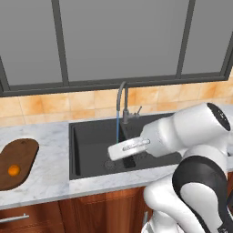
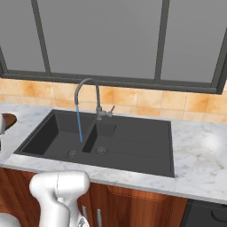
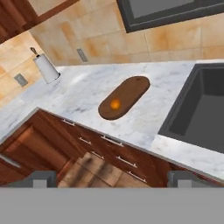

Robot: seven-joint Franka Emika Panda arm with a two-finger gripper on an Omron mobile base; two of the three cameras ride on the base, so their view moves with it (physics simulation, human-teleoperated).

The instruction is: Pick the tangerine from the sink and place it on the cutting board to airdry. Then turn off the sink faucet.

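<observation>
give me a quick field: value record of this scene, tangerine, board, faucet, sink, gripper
tangerine: resting on the cutting board, near one end
cutting board: flat on the marble counter, beside the sink
sink faucet: running, blue stream falls into the large basin
sink: black, double basin, no fruit inside
gripper: open, holding nothing, raised and looking down at the board
left to do: turn off the faucet

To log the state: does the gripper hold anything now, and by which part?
Nothing is held: the fingertips stand apart with nothing between, and the tangerine lies on the cutting board.
</observation>
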